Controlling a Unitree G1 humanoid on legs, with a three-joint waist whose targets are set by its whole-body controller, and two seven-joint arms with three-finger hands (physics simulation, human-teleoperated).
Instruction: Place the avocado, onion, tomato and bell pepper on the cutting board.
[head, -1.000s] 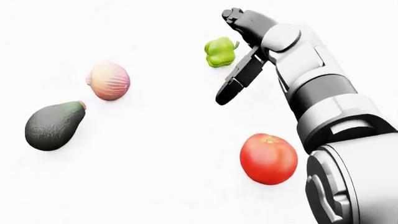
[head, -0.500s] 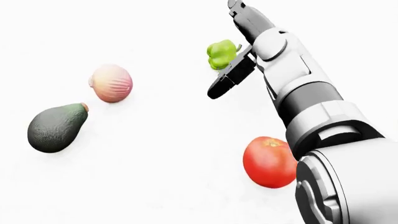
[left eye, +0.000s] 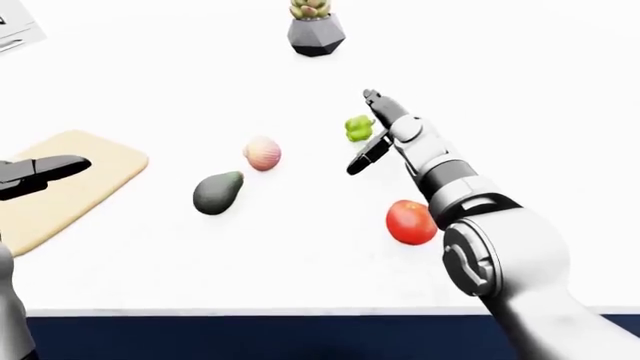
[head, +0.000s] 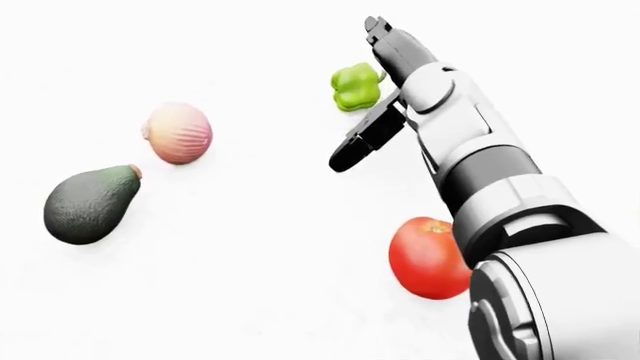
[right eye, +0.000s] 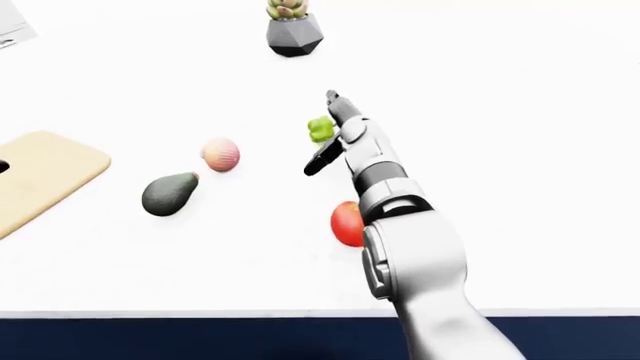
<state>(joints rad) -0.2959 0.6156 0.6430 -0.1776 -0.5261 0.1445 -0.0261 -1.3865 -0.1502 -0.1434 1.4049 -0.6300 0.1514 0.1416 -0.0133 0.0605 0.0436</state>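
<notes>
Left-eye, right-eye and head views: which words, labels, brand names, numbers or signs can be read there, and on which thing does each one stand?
No text can be read in any view.
Flat item at the top left corner of the left-eye view: dark marks, too small and cut off to read.
Cutting board, planter, avocado, onion, tomato, bell pepper, right robot hand: no lettering visible.
</notes>
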